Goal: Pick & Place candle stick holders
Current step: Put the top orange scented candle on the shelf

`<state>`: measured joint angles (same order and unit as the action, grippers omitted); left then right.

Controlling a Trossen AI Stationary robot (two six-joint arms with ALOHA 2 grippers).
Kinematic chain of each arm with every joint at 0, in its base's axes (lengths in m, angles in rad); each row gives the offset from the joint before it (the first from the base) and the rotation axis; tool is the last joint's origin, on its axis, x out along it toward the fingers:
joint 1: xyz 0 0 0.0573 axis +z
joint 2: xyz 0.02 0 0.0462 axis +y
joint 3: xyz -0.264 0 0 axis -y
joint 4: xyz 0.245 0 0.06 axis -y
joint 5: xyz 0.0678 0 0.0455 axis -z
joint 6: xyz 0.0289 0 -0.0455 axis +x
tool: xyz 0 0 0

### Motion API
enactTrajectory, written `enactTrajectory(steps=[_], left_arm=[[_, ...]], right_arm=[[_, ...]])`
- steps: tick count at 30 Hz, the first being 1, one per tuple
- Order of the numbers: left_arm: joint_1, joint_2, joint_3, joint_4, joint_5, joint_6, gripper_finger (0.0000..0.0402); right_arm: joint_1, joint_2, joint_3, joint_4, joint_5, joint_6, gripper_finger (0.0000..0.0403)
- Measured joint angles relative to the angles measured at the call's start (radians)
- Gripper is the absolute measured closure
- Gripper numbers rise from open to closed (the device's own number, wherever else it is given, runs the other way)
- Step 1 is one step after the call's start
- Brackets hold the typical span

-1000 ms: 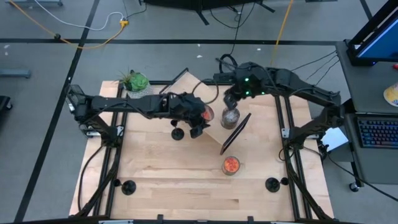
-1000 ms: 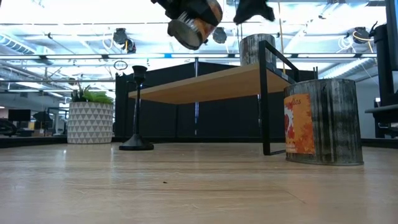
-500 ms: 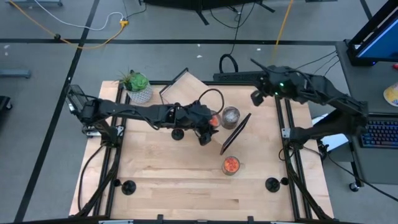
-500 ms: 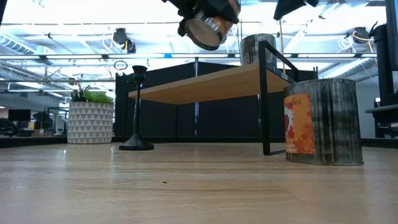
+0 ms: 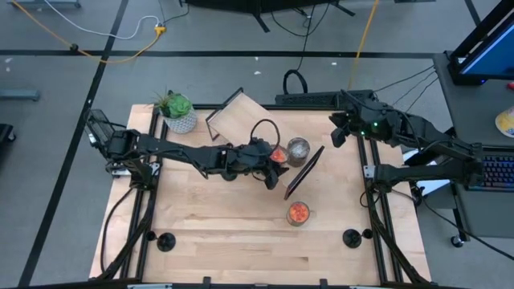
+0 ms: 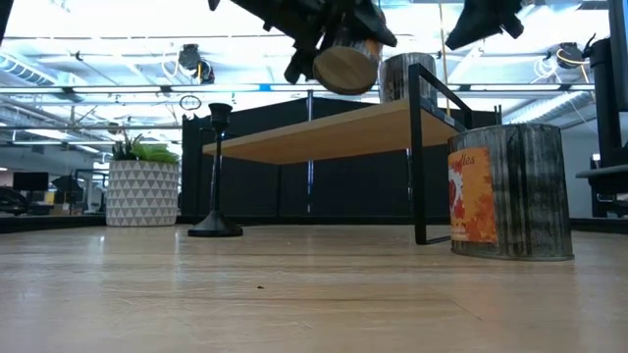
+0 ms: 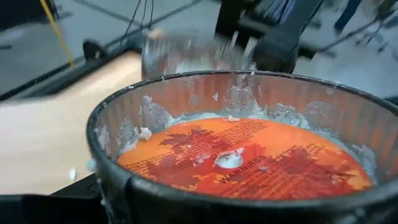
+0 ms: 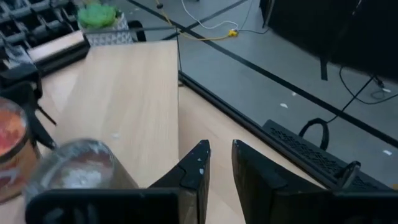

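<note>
Left tool (image 5: 277, 157) grasping a candle jar (image 7: 236, 155) above the pale wooden table (image 5: 209, 217); right tool (image 8: 217, 163) clenched, empty.

L claw (image 5: 275, 160) gripping mid-table, R claw (image 8: 217, 163) near-closed, raised back-right.

We saw a pale wood-grain table (image 6: 294, 294), matt black holder (image 6: 217, 176), dull ribbed metal tin (image 6: 510, 191) with glossy orange label, waxy candle (image 7: 242, 165).
</note>
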<state>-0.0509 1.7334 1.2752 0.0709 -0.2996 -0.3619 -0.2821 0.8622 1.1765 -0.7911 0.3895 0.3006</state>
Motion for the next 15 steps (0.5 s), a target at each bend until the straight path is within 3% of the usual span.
enactTrajectory(steps=[15], left_arm=[[0.001,0.047,-0.024,0.092,-0.092,0.012,0.0054]], right_arm=[[0.000,-0.178,-0.096,0.009,-0.001,0.003,0.0344]])
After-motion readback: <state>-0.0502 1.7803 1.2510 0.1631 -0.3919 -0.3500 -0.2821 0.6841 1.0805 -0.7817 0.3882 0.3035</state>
